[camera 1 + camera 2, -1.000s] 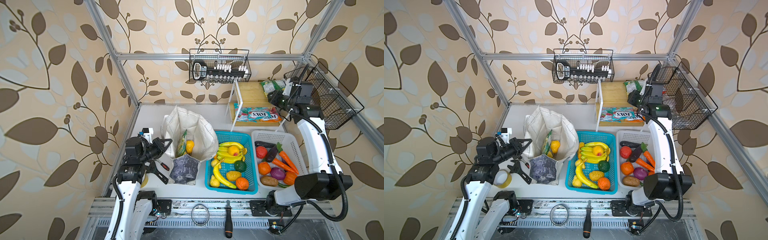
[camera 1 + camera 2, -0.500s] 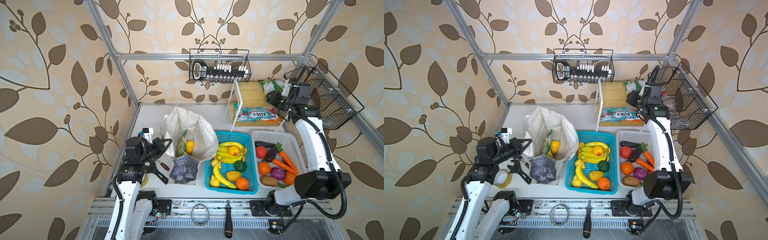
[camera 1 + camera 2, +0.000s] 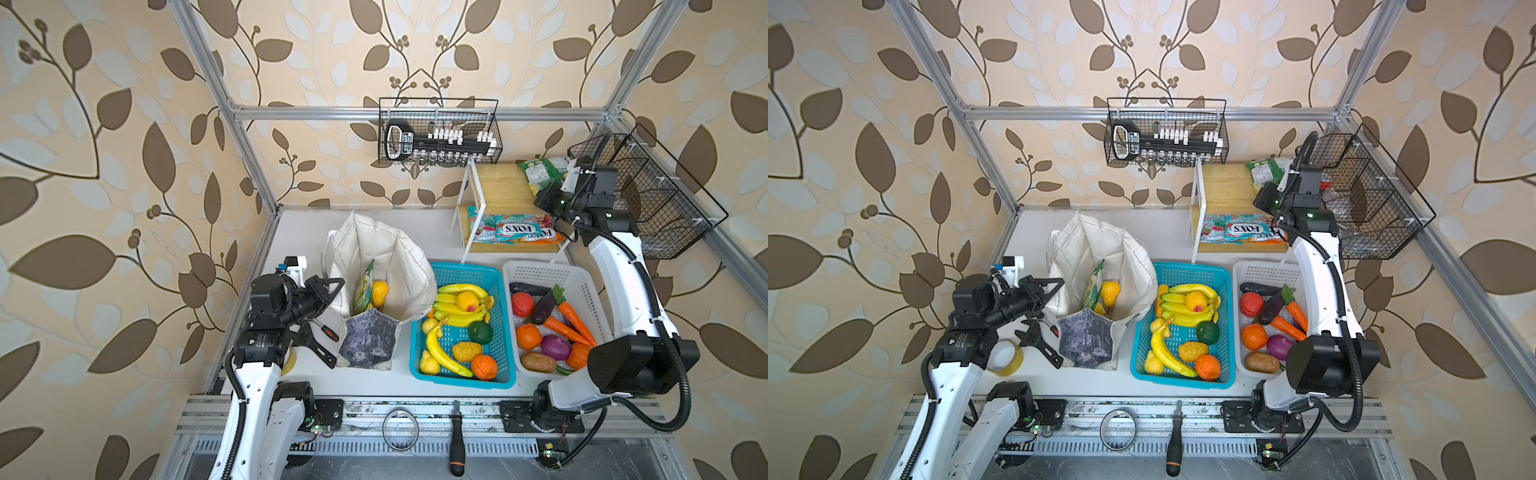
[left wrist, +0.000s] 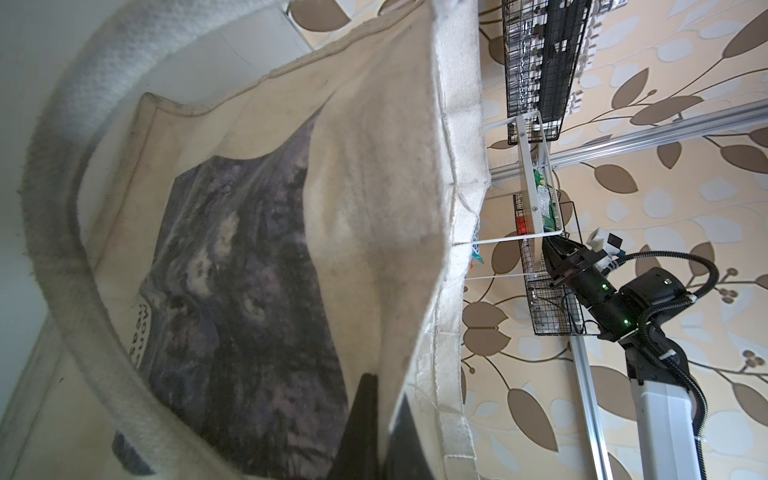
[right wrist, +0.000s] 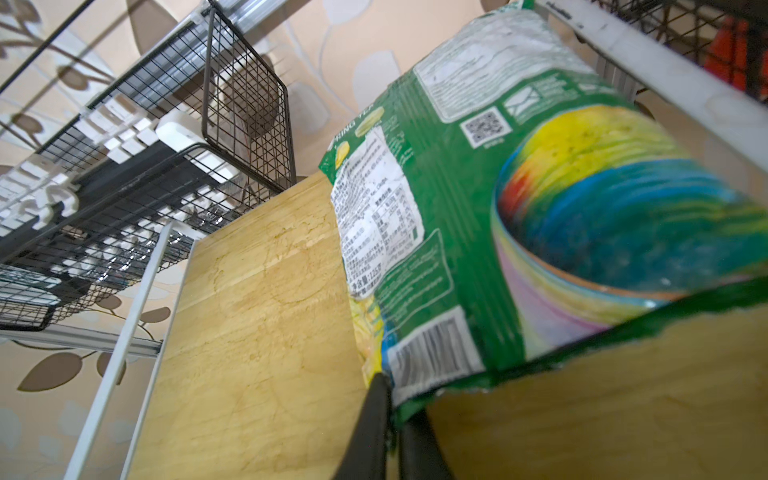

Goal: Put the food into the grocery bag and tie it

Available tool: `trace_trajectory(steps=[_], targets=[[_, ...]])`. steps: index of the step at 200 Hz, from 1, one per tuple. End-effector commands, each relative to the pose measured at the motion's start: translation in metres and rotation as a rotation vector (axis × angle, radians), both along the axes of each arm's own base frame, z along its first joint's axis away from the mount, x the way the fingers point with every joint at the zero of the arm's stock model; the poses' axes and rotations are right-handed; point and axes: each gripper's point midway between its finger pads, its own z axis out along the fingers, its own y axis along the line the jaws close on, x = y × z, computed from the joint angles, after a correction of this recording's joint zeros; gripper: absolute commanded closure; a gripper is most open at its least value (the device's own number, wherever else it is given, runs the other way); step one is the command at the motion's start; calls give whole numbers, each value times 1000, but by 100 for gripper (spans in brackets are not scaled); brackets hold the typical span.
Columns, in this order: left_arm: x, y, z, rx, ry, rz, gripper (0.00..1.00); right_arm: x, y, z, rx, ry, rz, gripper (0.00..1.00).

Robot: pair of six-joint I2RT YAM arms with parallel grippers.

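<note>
Currently grips the green snack packet (image 5: 498, 208) by its edge with the right claw (image 5: 392, 399), over the wooden shelf (image 5: 257, 311) at the far right corner of the counter (image 3: 299, 232). Pinches the rim of the grocery bag (image 3: 374, 249) with the left claw (image 4: 384, 415), toward the left edge.

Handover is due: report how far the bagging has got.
Done: one snack packet and a yellow toy fruit sit in the tote. In hand: left gripper pinches the tote's rim; right gripper grips the second snack packet at the wooden shelf. Left: bagging it, the toy carrot, tying.
</note>
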Motion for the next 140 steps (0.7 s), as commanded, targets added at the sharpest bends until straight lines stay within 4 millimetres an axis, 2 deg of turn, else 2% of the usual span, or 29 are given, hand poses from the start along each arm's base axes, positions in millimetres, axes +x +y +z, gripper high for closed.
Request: trace_trajectory(steps=[1,40,61,76,93,111,140], targets=[[0,1,20,27,-90,0,100,-2,1,-6,4,6,12,100],[2,0,22,19,-92,-7,100,-11,13,11,11,-28,51,100],[2,-1,25,16,-98,-14,100,-18,32,16,19,-25,108,100],[2,0,24,15,-97,-10,100,-21,52,14,25,-10,169,100],[3,0,23,9,-90,-9,100,-22,65,10,33,0,205,100],[3,-1,22,-2,-86,-12,100,-24,66,1,27,23,207,100],[1,0,25,5,-94,-8,100,-27,58,0,29,7,178,100]])
